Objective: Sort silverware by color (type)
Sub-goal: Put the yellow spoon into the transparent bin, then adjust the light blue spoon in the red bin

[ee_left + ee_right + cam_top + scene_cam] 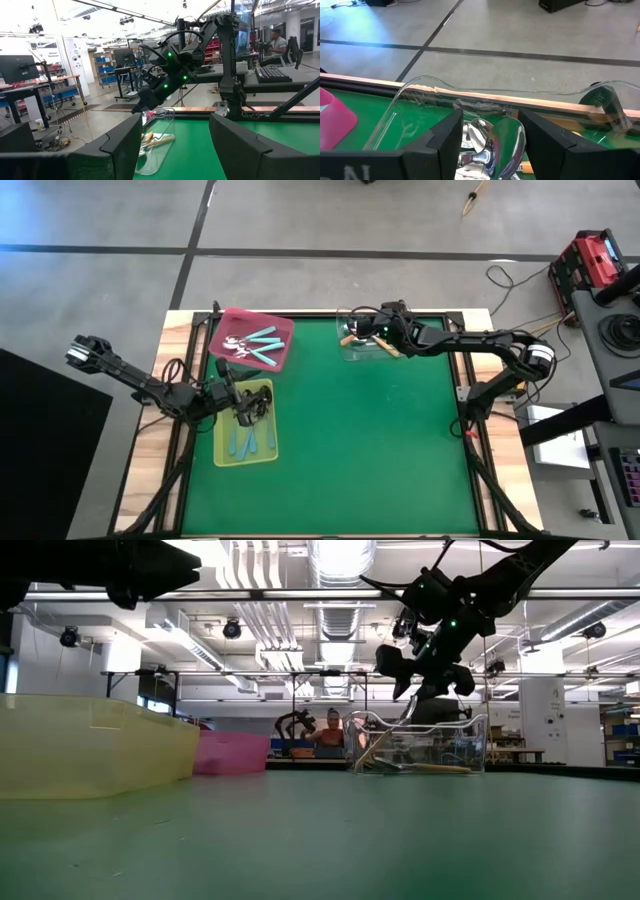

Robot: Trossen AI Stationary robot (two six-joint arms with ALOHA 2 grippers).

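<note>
Three trays stand on the green mat. The pink tray (225,325) (230,753) holds teal-green spoons (262,345). The yellow-green tray (225,452) (90,745) holds light blue spoons (250,442). The clear tray (345,352) (470,740) (420,82) holds orange-handled spoons (388,347) (159,141). My left gripper (245,408) (175,145) hangs open over the yellow-green tray's far end, with nothing between its fingers. My right gripper (362,330) (430,675) (490,135) is open above the clear tray. Several shiny spoon bowls (492,142) show in the gap between its fingers, seemingly lying in the tray.
The middle, near and right parts of the green mat (380,450) are free room. Wooden table edges (185,330) frame the mat. Beyond the table is a workshop, with a person (326,730) seated far behind and another person (276,37) at a desk.
</note>
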